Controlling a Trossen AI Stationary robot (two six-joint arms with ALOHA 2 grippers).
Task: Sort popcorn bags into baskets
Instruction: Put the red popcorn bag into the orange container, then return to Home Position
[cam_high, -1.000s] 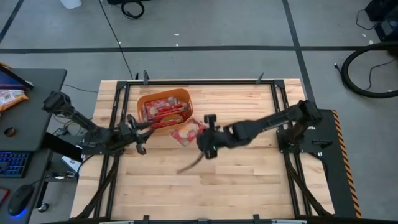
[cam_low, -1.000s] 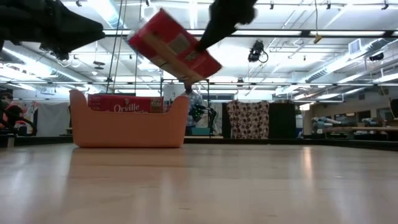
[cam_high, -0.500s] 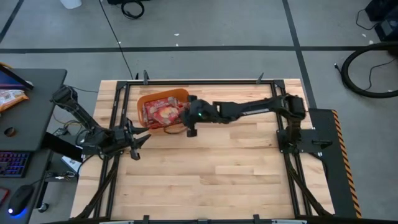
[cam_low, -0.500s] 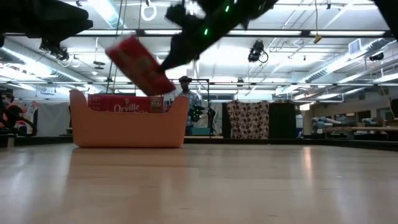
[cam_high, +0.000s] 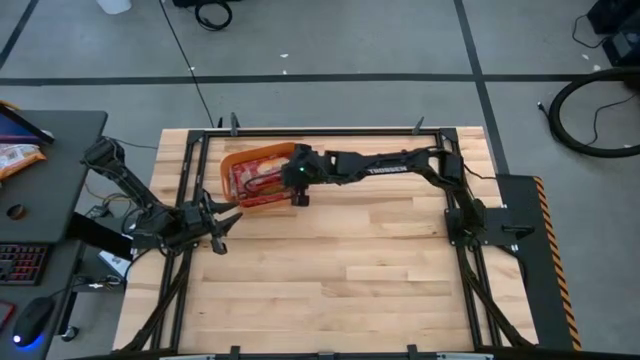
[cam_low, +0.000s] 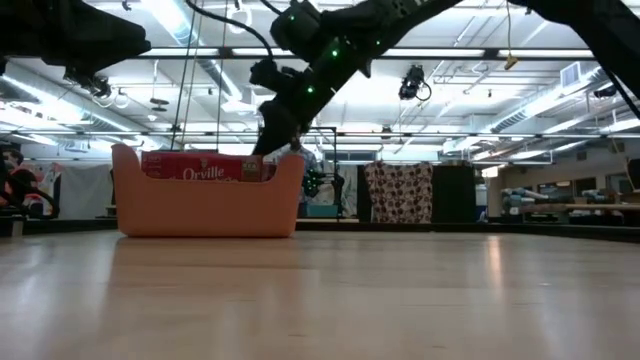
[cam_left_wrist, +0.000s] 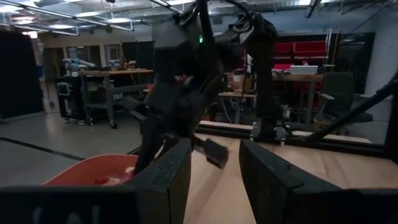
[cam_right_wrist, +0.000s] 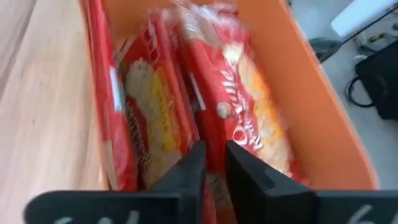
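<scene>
Hovering over orange basket: right claw. In the basket: popcorn bags.

A: Low view: orange basket wall hides the popcorn bags; only their top edges show. Count not readable.

B: High view: right gripper covers part of the basket's near end; bags beneath it hidden.

A: Right wrist view: bags blurred, lettering only partly legible; basket cut off by the frame edges.

B: Left wrist view: basket rim mostly behind left gripper; contents unclear.
</scene>
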